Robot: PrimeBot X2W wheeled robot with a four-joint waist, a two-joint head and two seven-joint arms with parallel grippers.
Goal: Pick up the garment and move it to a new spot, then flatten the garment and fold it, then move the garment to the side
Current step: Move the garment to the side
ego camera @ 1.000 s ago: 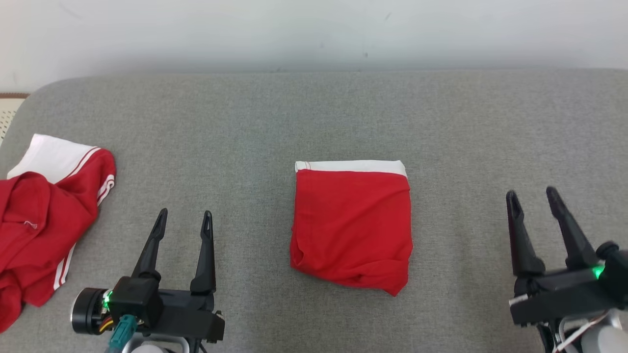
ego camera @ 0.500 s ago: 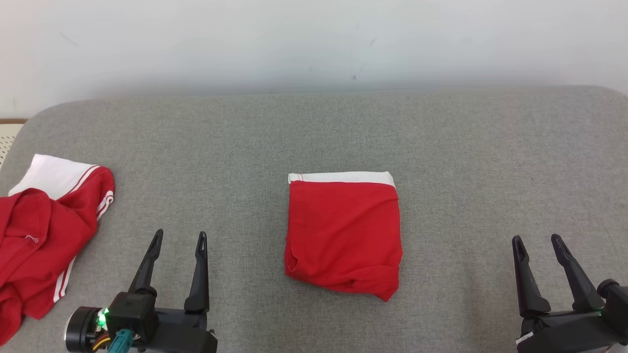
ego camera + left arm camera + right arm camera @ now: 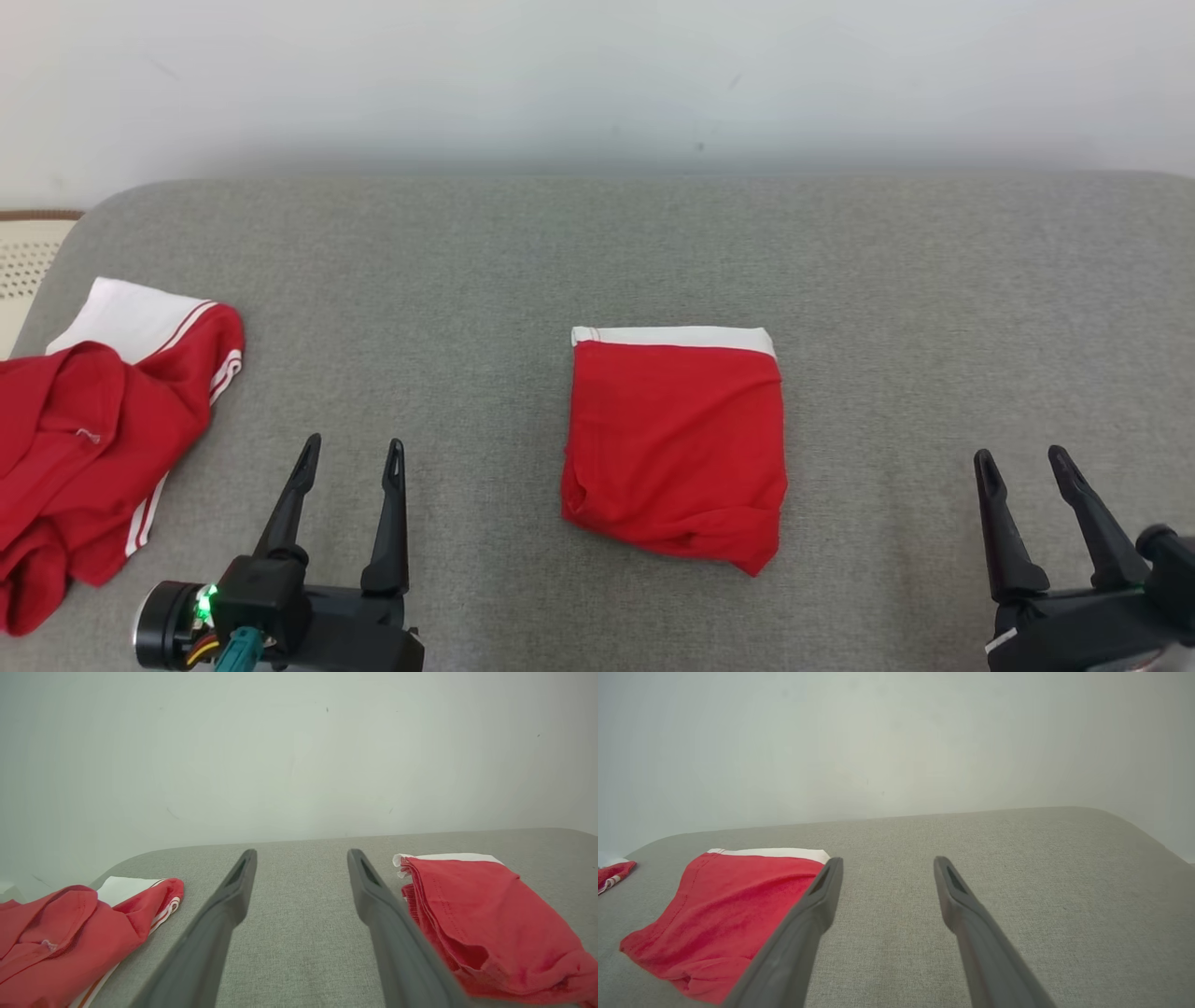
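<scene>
Grey pad (image 3: 597,261) bears the folded garment (image 3: 674,448); left gripper (image 3: 355,441) and right gripper (image 3: 1019,453) stand wide, empty. Pinching one layer while shifting it aside could undo the fold.

Head cam looks down; wrist cams low, face wall (image 3: 299,742); share folded garment (image 3: 674,448).

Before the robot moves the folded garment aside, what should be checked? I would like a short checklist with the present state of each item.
1. Folded garment lies flat on the grey cushion: ok.
2. Its near edge is neat: not ok, bunched at one corner.
3. Left end effector open, empty: ok.
4. Right end effector open, empty: ok.
5. Crumpled garment lies apart from the folded garment: ok.
6. Cushion to its right is bare: ok.
</scene>
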